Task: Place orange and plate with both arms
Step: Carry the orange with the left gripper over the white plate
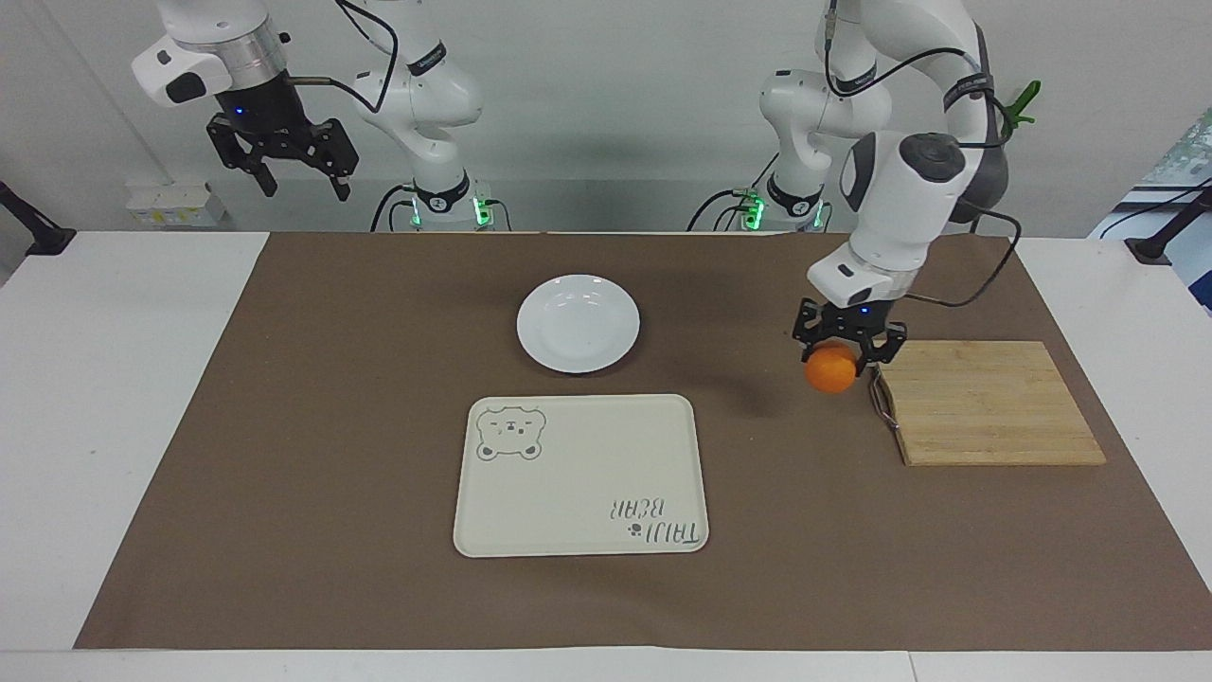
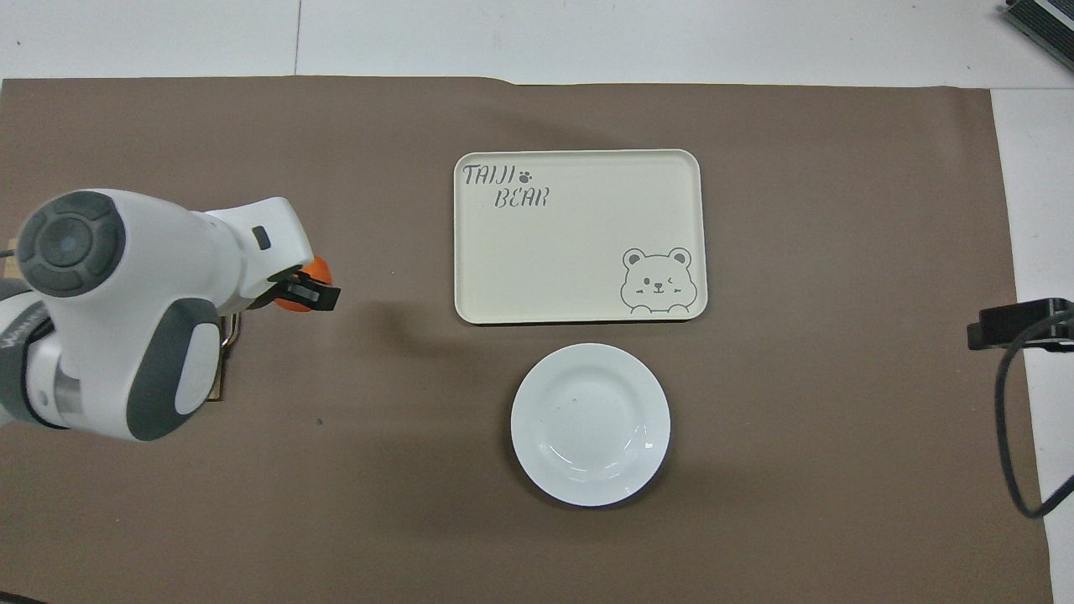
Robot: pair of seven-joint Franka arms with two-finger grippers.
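Brown-covered tabletop [image 1: 284, 426]: left gripper [image 1: 846, 352], fingers clamped on the orange [image 1: 830, 369], hangs beside the wooden board [image 1: 985, 403]; right gripper [image 1: 301, 183] waits raised, fingers spread, empty.

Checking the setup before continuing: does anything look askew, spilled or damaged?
Nothing stands out. The left gripper holds the orange over the mat; plate, tray and wooden board lie flat and intact.

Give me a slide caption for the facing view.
Left gripper carries the orange above the mat beside the board; right gripper waits open, raised.
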